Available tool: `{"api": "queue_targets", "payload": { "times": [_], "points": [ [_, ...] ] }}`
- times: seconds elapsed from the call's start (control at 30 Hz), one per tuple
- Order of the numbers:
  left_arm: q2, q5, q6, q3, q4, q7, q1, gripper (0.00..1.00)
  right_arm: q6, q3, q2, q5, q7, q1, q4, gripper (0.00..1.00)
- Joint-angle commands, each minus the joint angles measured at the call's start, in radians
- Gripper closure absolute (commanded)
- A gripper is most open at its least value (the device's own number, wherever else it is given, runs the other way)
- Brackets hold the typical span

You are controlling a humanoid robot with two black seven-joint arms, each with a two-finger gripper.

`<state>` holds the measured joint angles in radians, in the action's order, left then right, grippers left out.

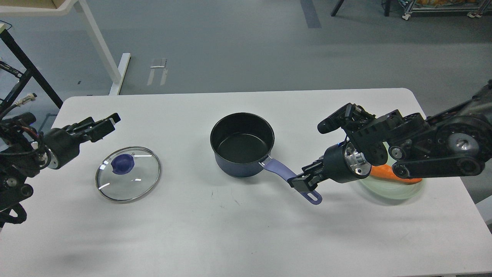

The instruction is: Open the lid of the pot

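Observation:
The dark blue pot [242,145] stands uncovered in the middle of the white table [246,231], its black inside showing. Its lavender handle [277,169] points to the front right. My right gripper [305,183] is shut on the handle near its holed end. The glass lid [128,174] with its purple knob [123,163] lies flat on the table, left of the pot. My left gripper [103,125] is open and empty, raised above the table behind and to the left of the lid.
A pale green plate [399,189] with an orange piece [394,174] on it sits under my right forearm at the right. A white table leg [96,42] and a black frame [23,65] stand on the floor at the back left.

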<state>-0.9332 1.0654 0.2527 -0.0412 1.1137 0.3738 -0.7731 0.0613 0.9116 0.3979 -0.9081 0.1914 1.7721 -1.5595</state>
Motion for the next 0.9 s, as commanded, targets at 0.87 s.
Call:
{"api": "queue_targets", "payload": {
  "times": [0.87],
  "points": [
    [0.481, -1.056, -0.230, -0.183, -0.495, -0.065, -0.117, 0.01, -0.020, -1.324, 0.329, 0.498, 0.007, -0.858, 0.361, 0.02]
  ]
}}
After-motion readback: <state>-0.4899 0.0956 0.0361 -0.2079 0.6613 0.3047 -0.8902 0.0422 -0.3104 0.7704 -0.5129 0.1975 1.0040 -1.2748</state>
